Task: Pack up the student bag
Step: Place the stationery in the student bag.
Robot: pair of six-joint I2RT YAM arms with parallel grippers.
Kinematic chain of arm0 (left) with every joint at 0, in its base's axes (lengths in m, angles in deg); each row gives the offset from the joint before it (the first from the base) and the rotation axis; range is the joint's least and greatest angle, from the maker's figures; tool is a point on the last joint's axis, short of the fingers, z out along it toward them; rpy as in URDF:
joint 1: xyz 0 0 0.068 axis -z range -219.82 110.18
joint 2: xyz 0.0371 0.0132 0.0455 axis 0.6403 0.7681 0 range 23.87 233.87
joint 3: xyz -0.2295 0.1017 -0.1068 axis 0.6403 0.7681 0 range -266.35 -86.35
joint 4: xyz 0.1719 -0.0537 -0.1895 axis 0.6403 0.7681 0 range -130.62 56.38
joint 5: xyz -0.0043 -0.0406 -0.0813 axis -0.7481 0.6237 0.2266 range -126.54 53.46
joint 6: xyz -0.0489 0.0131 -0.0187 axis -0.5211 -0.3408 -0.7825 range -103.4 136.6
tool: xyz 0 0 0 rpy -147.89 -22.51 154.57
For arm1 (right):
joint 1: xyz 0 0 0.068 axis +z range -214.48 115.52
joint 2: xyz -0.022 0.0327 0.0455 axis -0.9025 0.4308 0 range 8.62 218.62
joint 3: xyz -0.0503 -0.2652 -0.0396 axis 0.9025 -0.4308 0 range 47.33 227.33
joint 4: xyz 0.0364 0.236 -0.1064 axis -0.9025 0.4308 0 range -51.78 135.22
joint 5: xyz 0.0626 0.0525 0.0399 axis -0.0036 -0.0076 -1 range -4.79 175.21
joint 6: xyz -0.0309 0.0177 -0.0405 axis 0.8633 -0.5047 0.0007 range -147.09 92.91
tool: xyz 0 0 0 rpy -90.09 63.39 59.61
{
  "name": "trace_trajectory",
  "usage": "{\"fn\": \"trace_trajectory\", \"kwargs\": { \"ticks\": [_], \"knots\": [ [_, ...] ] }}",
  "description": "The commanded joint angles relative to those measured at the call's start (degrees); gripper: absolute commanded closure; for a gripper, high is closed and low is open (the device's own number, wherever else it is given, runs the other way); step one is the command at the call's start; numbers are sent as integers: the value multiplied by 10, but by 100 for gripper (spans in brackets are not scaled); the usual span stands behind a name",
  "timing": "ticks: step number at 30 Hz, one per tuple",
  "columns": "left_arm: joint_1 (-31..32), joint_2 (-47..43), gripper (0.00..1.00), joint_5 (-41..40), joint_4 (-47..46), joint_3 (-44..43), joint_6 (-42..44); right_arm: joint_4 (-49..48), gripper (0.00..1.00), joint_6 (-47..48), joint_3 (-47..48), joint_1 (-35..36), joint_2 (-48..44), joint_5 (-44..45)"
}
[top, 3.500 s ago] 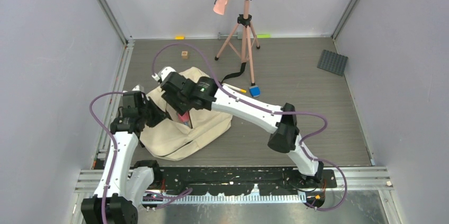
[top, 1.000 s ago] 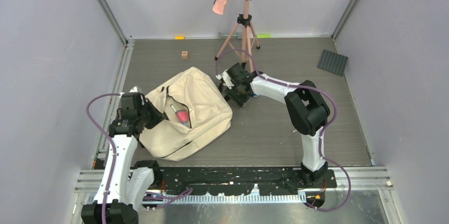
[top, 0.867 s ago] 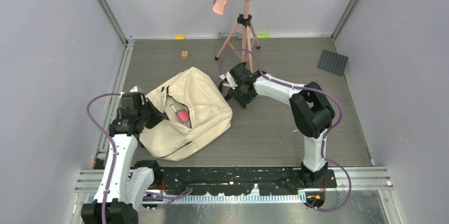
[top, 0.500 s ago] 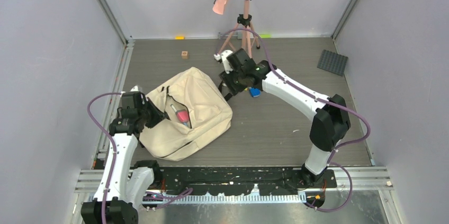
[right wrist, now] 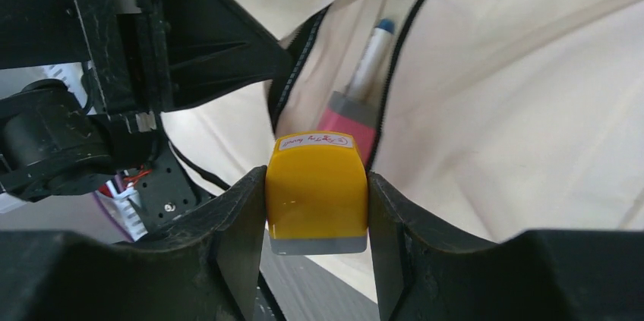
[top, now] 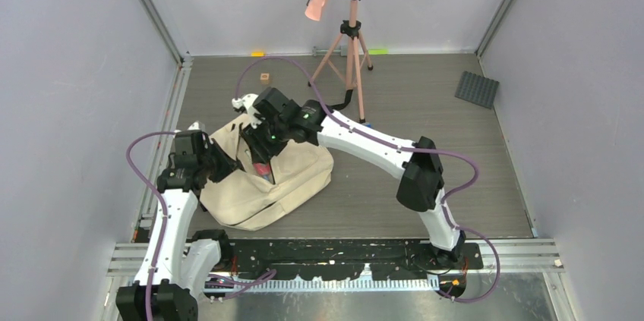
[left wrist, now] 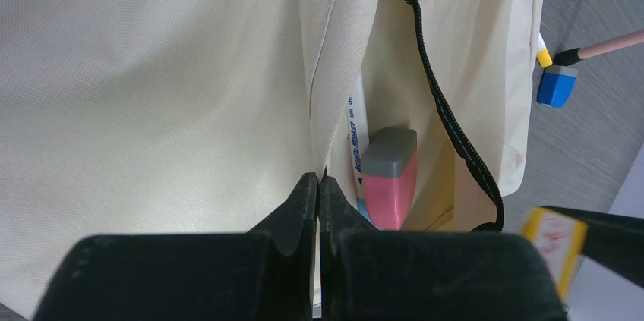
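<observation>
Student bag point(top: 304, 173) lies left of centre on worktop point(top: 425, 108), left fingers point(left wrist: 301, 207) pinched on its flap edge, right fingers point(right wrist: 237, 222) clamped on yellow block point(right wrist: 315, 184) over the open mouth.

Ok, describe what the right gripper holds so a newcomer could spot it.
Start at the big cream student bag left of centre; the right gripper hangs over its open zip. Between its fingers sits a small yellow block with a grey base and white handwritten label, unlike the pink-and-grey block and pen inside the bag.
</observation>
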Motion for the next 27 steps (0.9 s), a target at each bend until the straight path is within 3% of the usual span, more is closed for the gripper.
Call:
{"fn": "trace_trajectory", "kwargs": {
  "ticks": [1,9,15,19,27],
  "knots": [
    [-3,2,100,7,-36,-20,11,21,74,-38,50,12,30,-54],
    [-2,-4,100,9,-37,-12,7,59,74,-41,131,31,91,-53],
    [-3,-7,100,8,-38,-10,7,99,72,-40,180,33,133,25],
    [-3,-8,100,9,-37,-11,7,116,64,-34,203,33,151,79],
    [-2,-9,100,8,-38,-11,6,129,36,-14,215,39,152,105]
  ]
}}
